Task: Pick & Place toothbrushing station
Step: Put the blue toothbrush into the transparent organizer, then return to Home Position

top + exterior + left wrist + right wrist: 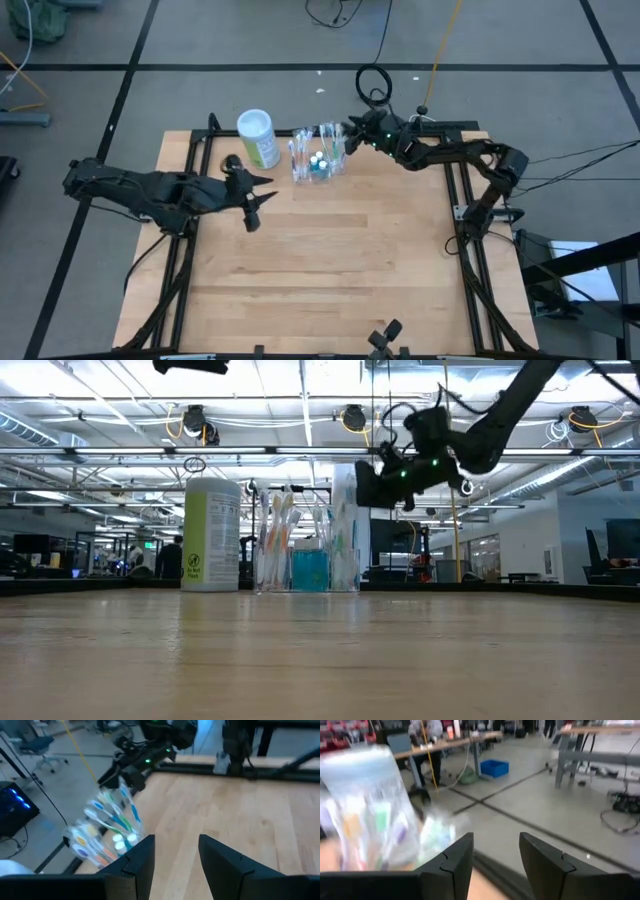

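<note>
The toothbrushing station [318,158] is a clear plastic holder with coloured toothbrushes standing in it. It rests on its base near the table's far edge and also shows in the low view [305,550]. My right gripper [347,135] hovers open just off its far-right side, above the tabletop. In the right wrist view the station [370,820] lies beside the fingers [452,862], not between them. My left gripper [255,200] waits open, raised, nearer and to the left of the station [107,827].
A green canister with a white lid [258,137] stands upright just left of the station. Black frame rails [455,200] run along the table's edges. Bare wooden tabletop [340,260] spreads toward the near edge.
</note>
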